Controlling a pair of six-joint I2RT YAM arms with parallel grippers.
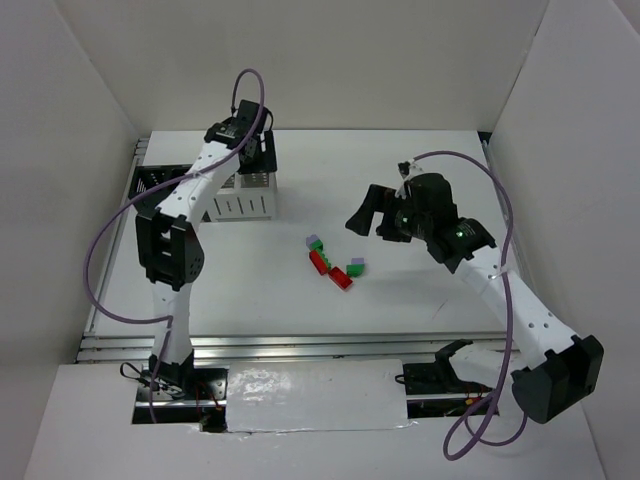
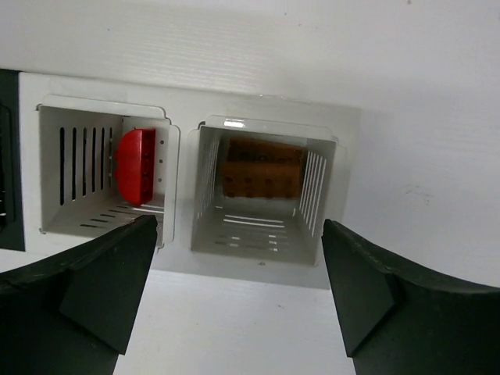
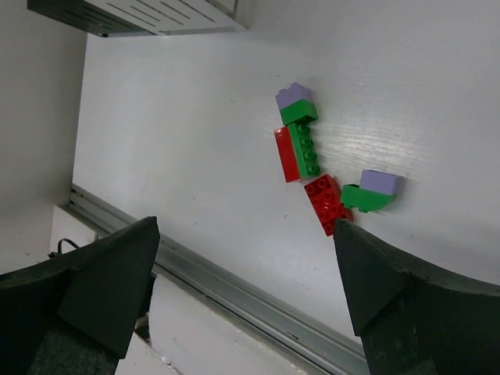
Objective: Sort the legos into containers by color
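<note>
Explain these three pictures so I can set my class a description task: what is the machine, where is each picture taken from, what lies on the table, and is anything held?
The machine is two robot arms bolted at the near edge of a white table. The wide picture comes from a fixed camera above and behind them. The other two come from cameras on the wrists, so the dark shapes at the bottom are each gripper's own fingers. The left gripper hangs open over two joined white bins: one holds a red brick, the other an orange-brown plate. The right gripper is open, pointed toward a loose cluster of red, green and lavender bricks on the table. Neither gripper holds anything.
</note>
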